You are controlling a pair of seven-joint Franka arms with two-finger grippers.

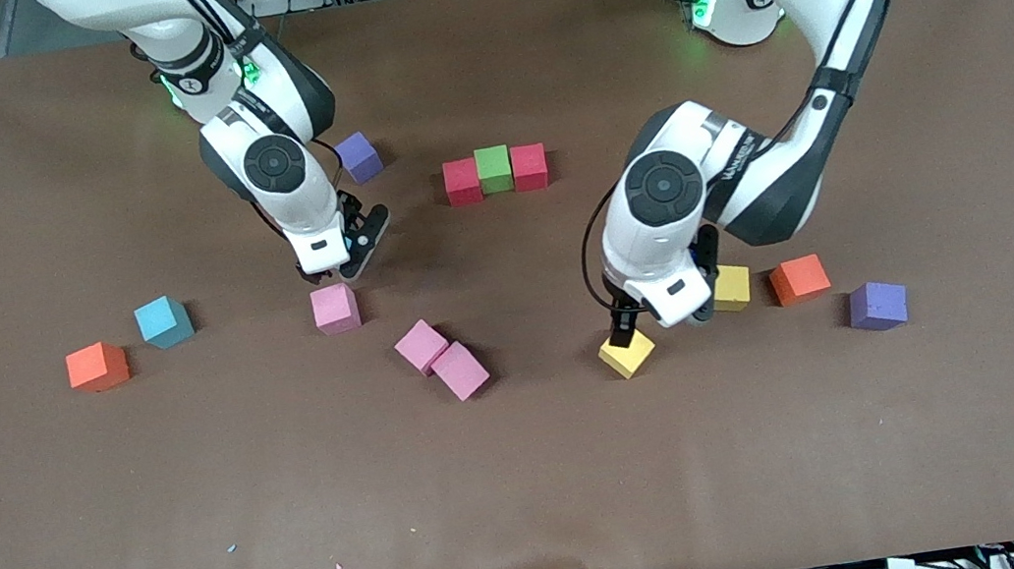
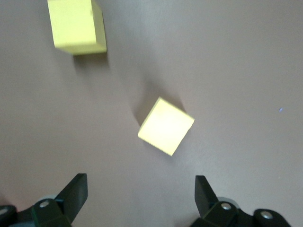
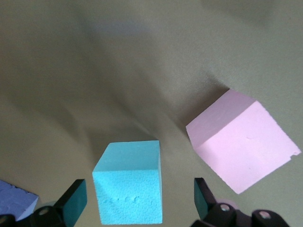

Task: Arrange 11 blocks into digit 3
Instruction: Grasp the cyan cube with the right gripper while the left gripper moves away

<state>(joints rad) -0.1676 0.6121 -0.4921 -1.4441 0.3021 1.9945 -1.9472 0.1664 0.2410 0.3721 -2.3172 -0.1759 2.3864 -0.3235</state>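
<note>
A red [image 1: 462, 182], green [image 1: 493, 168] and red block [image 1: 529, 166] stand in a row mid-table. My right gripper [image 1: 348, 247] [image 3: 140, 187] is open, low over the table. A light blue block [image 3: 129, 182] sits between its fingers with a gap on each side, mostly hidden in the front view. A pink block [image 1: 335, 309] [image 3: 244, 142] lies beside it. My left gripper [image 1: 661, 320] [image 2: 141, 182] hangs open and empty high above a tilted yellow block [image 1: 627, 354] [image 2: 165, 126]. A second yellow block [image 1: 732, 287] [image 2: 75, 26] is close by.
Toward the right arm's end lie a light blue block [image 1: 163, 321], an orange block [image 1: 97, 367] and a purple block [image 1: 360, 156]. Two touching pink blocks [image 1: 440, 358] lie mid-table. An orange [image 1: 799, 279] and a purple block [image 1: 877, 305] sit toward the left arm's end.
</note>
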